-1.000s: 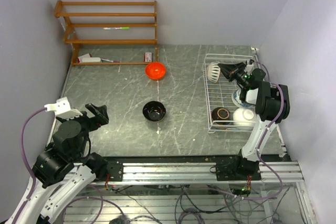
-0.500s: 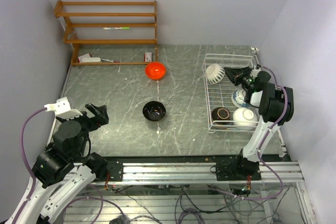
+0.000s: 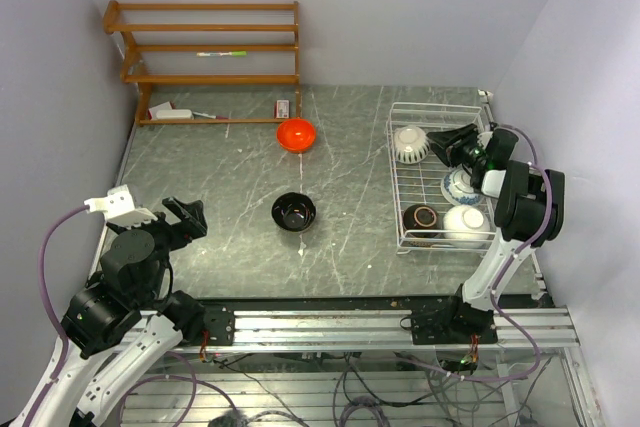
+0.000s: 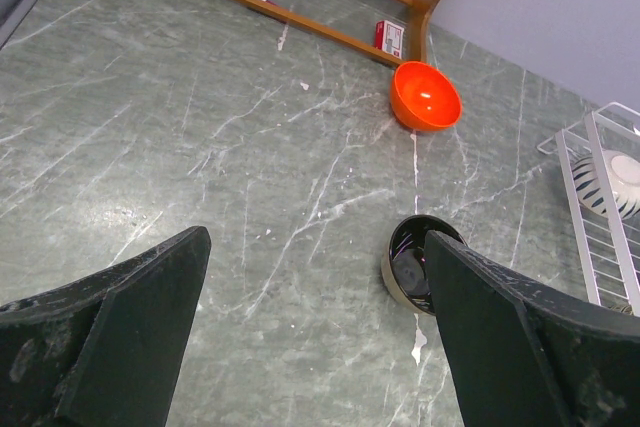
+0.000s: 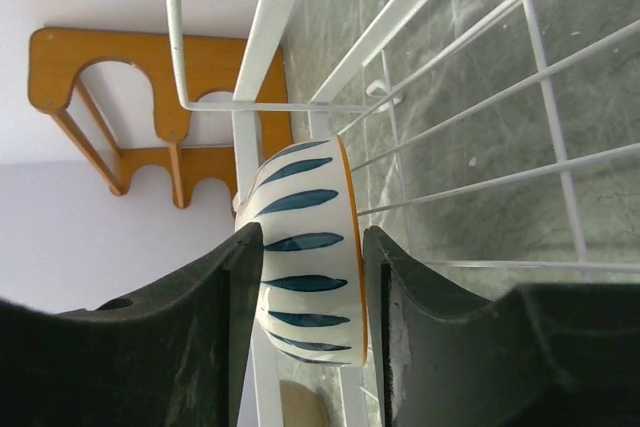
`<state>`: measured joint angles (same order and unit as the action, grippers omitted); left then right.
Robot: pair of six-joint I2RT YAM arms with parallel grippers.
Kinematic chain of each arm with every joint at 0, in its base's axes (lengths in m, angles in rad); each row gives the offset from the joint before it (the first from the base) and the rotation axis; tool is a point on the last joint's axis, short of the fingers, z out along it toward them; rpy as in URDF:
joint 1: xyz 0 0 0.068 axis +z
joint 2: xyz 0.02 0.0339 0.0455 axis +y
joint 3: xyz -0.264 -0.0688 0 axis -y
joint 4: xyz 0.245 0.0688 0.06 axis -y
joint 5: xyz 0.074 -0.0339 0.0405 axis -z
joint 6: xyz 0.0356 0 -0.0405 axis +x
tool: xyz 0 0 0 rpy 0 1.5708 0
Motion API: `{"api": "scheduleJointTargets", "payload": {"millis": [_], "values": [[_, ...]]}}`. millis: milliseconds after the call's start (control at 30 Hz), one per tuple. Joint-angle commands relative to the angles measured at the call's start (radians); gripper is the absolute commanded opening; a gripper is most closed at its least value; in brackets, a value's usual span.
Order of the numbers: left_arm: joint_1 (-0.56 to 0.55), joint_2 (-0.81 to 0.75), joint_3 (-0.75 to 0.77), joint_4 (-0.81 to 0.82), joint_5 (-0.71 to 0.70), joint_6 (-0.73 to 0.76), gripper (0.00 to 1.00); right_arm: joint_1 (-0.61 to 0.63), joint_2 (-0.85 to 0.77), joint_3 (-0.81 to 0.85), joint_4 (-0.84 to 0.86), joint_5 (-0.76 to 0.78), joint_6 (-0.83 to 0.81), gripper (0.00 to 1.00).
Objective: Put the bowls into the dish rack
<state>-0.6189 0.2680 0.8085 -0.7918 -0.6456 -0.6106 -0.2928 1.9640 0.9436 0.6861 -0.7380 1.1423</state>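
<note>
The right gripper (image 3: 441,137), upper right of the frame, has its jaws parted. The striped bowl (image 3: 408,143) sits upside down in the dish rack (image 3: 397,197), just beyond its fingertips. The left gripper (image 4: 315,235), lower left, is spread wide and holds nothing.

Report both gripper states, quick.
Left gripper: open, holding nothing.
Right gripper: open, the striped bowl just beyond its fingertips in the dish rack; contact cannot be told.
</note>
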Motion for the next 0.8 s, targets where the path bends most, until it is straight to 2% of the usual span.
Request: {"api": "scheduleJointTargets", "payload": {"millis": [0,333,500,767], "values": [[-0.007,-0.011,0.018,0.008,-0.016,-0.008,0.99,-0.004,-0.018,0.023,-0.133,0.032,-0.046,0.46],[-0.007,-0.011,0.017,0.008,-0.016,-0.008,0.99,0.017,-0.104,0.107,-0.326,0.133,-0.187,0.58],[-0.007,-0.015,0.018,0.009,-0.013,-0.008,0.99,0.045,-0.141,0.173,-0.472,0.236,-0.311,0.65],[-0.006,-0.013,0.018,0.01,-0.011,-0.006,0.99,0.165,-0.219,0.296,-0.721,0.449,-0.54,0.69]]}}
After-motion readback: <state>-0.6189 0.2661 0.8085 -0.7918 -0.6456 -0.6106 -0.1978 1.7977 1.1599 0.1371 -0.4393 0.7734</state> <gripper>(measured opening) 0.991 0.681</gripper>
